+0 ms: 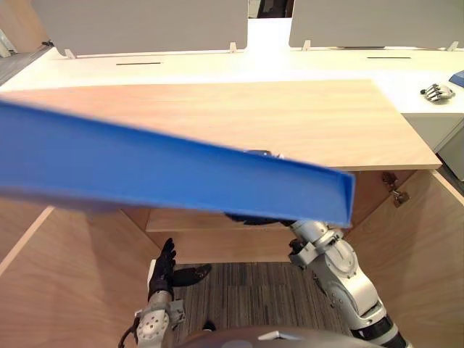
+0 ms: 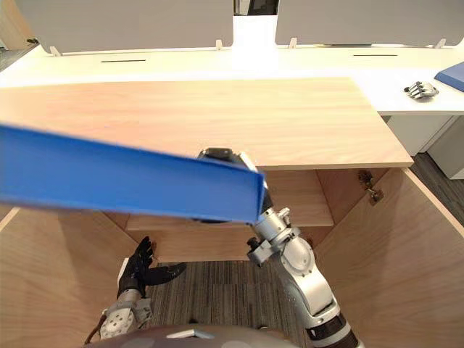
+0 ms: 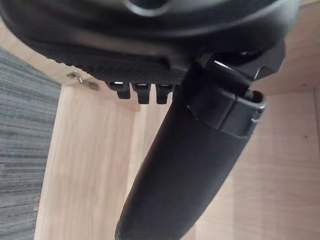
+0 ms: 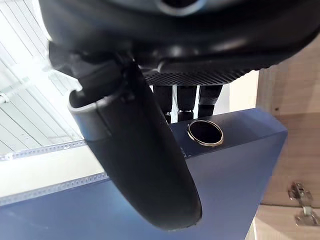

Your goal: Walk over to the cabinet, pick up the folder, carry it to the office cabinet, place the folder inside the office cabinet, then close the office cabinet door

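My right hand (image 2: 217,154) holds the blue folder (image 1: 167,174) up over the front edge of the wooden office cabinet (image 1: 290,123), mostly hidden behind it. The folder lies long, tilted down to the right. In the right wrist view my thumb (image 4: 140,165) lies across the folder's spine (image 4: 235,170) beside its metal ring hole, fingers curled behind it. The cabinet stands with both doors swung out, left door (image 1: 65,283) and right door (image 1: 420,246), a shelf (image 1: 188,221) inside. My left hand (image 1: 165,264) hangs low before the opening, fingers straight and holding nothing.
Behind the cabinet runs a white desk (image 1: 217,65) with grey divider panels. A spare silver robot hand (image 1: 437,92) and a blue item (image 1: 458,76) lie on it at the far right. Grey carpet (image 1: 254,290) shows between the doors. A metal hinge (image 1: 395,192) sticks out by the right door.
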`<state>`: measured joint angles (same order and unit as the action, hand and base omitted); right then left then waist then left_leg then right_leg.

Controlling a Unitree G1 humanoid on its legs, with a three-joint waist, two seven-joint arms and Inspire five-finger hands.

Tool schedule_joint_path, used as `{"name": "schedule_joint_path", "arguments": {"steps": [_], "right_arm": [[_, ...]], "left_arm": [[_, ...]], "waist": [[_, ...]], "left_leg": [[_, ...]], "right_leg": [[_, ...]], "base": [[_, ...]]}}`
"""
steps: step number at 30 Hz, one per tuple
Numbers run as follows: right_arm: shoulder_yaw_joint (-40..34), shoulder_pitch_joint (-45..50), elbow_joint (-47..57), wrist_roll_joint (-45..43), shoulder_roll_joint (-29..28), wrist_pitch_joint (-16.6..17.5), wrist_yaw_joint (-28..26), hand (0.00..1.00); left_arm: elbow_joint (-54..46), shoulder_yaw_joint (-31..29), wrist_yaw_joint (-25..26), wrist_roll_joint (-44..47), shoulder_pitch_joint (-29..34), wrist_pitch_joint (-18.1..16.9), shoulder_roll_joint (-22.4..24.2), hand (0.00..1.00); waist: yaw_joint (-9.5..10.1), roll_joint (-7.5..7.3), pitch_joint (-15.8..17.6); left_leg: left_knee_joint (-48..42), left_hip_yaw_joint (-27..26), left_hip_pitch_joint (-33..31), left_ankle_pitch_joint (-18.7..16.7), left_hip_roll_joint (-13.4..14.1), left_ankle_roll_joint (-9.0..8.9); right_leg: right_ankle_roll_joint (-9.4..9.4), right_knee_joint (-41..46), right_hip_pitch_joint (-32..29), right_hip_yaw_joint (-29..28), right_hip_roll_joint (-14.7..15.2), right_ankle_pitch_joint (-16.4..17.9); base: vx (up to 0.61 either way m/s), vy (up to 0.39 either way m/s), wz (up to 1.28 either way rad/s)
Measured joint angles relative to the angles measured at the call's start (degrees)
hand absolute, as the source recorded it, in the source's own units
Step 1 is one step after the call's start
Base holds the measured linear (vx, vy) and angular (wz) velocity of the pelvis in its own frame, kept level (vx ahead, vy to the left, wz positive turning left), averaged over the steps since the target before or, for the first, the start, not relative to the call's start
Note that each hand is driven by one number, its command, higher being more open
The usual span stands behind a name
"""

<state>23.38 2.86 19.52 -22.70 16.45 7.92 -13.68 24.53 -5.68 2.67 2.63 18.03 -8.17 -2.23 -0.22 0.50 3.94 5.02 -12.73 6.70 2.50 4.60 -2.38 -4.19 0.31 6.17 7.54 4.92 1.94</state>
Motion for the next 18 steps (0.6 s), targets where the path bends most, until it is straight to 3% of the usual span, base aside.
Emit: {"name": "schedule_joint_path", "arguments": {"steps": [9, 18], "right_arm": [[9.8, -2.1, -14.5, 0.1, 8.0, -1.6, -4.3, 0.0], [10.6, -2.1, -23.6, 3.1, 8.7, -2.5, -2.6, 0.0]], "left_arm": [[12.2, 7.1, -0.3, -3.4, -4.2, 0.1, -4.9, 1.0], [19.0, 7.1, -0.5, -5.6, -4.6, 1.2, -6.9, 1.0]], "waist": [[-0.22, -0.39, -0.7], [-0.45, 0.78, 1.2]], "left_leg": [[0.0, -1.1, 0.2, -0.1, 0.6, -0.1], [0.0, -1.3, -0.3, -0.1, 1.1, -0.21]], "right_leg": [[0.52, -1.6, 0.2, -1.2, -0.7, -1.1], [0.73, -1.8, -0.3, -1.3, -1.3, -1.2]], "base": [[-0.03, 0.0, -0.07], [0.0, -0.002, -0.01]]}}
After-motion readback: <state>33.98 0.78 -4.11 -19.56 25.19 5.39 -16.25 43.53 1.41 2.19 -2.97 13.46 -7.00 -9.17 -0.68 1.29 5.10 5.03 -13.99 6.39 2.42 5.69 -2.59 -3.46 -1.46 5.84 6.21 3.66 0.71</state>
